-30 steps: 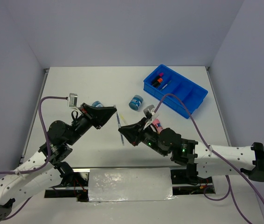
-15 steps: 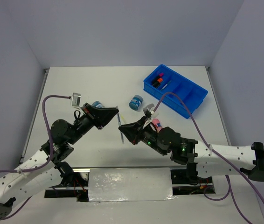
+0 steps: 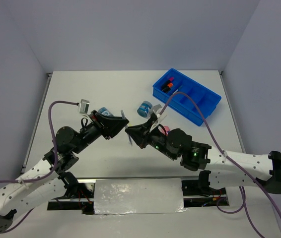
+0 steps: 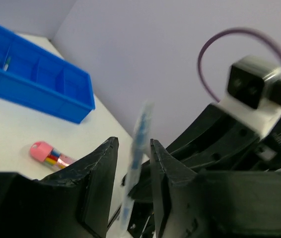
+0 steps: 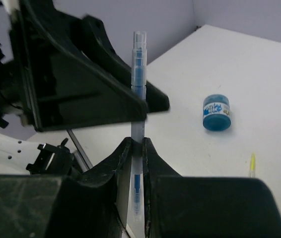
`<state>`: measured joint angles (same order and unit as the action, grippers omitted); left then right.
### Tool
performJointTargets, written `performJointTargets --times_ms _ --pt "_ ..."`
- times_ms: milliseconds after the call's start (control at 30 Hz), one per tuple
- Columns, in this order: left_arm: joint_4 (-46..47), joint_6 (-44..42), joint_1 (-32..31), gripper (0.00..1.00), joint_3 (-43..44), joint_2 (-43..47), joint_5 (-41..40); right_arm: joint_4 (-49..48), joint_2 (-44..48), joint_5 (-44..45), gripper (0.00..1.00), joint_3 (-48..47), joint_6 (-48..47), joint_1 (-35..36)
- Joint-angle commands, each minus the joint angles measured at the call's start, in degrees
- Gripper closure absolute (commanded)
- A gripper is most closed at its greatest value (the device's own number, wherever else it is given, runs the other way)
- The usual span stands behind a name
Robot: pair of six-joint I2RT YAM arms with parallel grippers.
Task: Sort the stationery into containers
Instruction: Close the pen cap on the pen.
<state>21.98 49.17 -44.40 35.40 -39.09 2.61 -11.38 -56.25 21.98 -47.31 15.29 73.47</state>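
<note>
While the right hand (image 5: 136,144) clamps the thin clear-and-blue pen (image 5: 139,84) above the white table's (image 3: 81,89) middle, the left hand (image 4: 132,148) stands open, jaws flanking it. Risk: a jaw snags the pen on parting, and it drops short of the blue compartmented plastic tray (image 3: 202,102).

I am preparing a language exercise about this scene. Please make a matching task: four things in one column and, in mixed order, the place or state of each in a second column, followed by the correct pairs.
Things:
1. blue pen
2. highlighters
3. pink-capped cylinder
4. left tool

Places or states:
a. lying on the table
b. open, one finger on each side of the pen
c. clamped in the right tool
d. in the end compartment of the blue tray

Pairs: 1c, 2d, 3a, 4b.
</note>
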Motion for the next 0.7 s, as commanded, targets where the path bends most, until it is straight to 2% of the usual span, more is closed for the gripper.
performJointTargets --times_ms 0,100,167,200,333,367,400,467,500,667 --pt "-3.68 -1.97 -0.33 0.53 3.44 -1.07 3.19 -4.71 -0.7 -2.64 1.0 -4.37 -3.69 -0.52" --pt "-4.93 -3.29 -0.33 0.52 4.33 -1.6 3.1 -4.44 -0.88 -2.99 1.0 -4.55 -3.07 -0.44" --pt "-4.75 -3.81 -0.33 0.68 4.42 -1.43 3.01 -4.36 -0.97 -3.26 1.0 -4.55 -2.72 -0.52" --pt "-5.01 -3.9 -0.33 0.82 4.68 -1.43 2.75 -4.36 -1.05 -3.34 1.0 -4.55 -2.63 -0.52" --pt "-4.49 -6.0 -0.33 1.0 5.21 -1.08 4.15 -4.18 -1.76 -5.36 1.0 -4.28 -2.72 -0.61" --pt "-4.05 -6.8 -0.33 1.0 5.38 -0.9 5.2 -4.44 -1.76 -7.28 1.0 -4.11 -2.81 -0.52" --pt "-3.35 -7.76 -0.33 1.0 5.56 -0.81 6.52 -4.36 -1.85 -8.34 0.95 -3.67 -2.9 -0.61" --pt "-1.25 -11.09 -0.33 1.0 5.73 -0.55 12.11 -3.92 -2.02 -12.98 0.77 -3.4 -2.11 -1.49" --pt "-0.8 -12.07 -0.33 1.0 6.17 -0.37 13.98 -3.83 -2.11 -13.8 0.62 -3.06 -1.5 -1.92" --pt "1.57 -14.01 -0.33 1.0 6.44 0.07 19.53 -5.41 -2.11 -17.58 0.61 -1.21 0.79 -3.6"
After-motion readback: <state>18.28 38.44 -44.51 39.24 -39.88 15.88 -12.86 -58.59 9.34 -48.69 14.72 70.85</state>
